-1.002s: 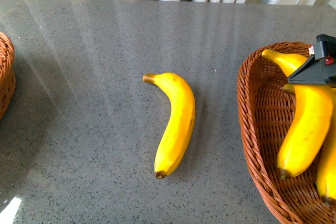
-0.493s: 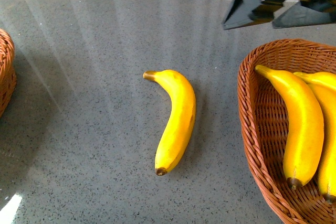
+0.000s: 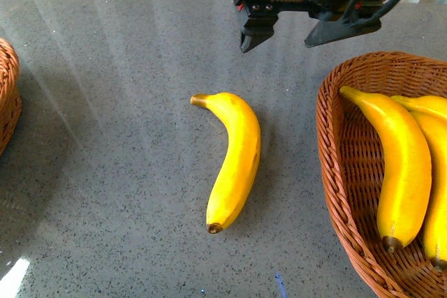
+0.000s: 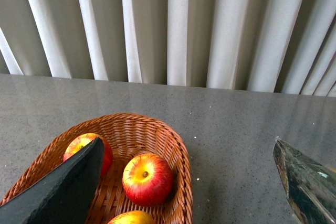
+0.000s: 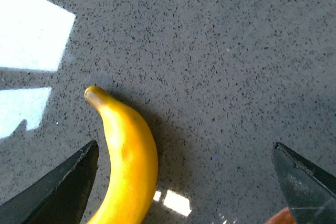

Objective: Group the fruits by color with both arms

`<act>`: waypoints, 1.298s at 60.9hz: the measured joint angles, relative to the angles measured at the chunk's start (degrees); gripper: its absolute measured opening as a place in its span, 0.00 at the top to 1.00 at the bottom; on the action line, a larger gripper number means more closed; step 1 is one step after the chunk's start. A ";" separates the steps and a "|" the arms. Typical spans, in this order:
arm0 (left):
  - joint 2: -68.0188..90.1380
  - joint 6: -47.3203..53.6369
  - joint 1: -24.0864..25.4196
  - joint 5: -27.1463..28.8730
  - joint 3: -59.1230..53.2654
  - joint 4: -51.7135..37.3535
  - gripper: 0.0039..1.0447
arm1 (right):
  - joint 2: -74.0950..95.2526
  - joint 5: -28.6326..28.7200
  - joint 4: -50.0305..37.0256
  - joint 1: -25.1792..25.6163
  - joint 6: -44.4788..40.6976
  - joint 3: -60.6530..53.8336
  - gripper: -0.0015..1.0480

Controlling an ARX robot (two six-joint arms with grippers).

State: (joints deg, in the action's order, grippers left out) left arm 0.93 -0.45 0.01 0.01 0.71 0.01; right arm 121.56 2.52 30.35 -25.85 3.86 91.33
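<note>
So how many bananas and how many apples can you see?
Bananas: 3 (loose banana, first basket banana, second basket banana)
Apples: 3 (middle apple, half-hidden apple, edge apple, only partly in view)
Total: 6 fruits

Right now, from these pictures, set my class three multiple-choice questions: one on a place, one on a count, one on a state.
1. Where does the loose banana lie?
A. held in the fingers
B. on the grey table
C. on the floor

2. How many bananas lie outside any basket?
A. one
B. two
C. three

3. The right gripper is:
A. shut on a banana
B. open and empty
C. shut on an apple

Answers: B, it rests on bare tabletop left of the wicker basket; A, only that one; B, its fingers stand wide apart with nothing between.
</note>
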 joint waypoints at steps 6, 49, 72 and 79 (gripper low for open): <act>0.00 0.00 0.00 0.00 0.00 0.00 0.09 | 2.67 -0.44 1.44 -0.81 -0.35 2.64 0.09; 0.00 0.00 0.00 0.00 0.00 0.00 0.09 | 7.74 0.07 3.45 -5.57 -5.29 2.93 0.09; 0.00 0.00 0.00 0.00 0.00 0.00 0.09 | 11.17 0.20 3.28 -6.78 -5.31 2.97 0.09; 0.00 0.00 0.00 0.00 0.00 0.00 0.09 | 11.37 0.22 3.10 -6.88 -5.14 3.10 0.09</act>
State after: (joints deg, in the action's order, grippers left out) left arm 0.93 -0.45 0.01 0.01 0.71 0.01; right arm 132.92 2.74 33.45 -32.73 -1.28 94.43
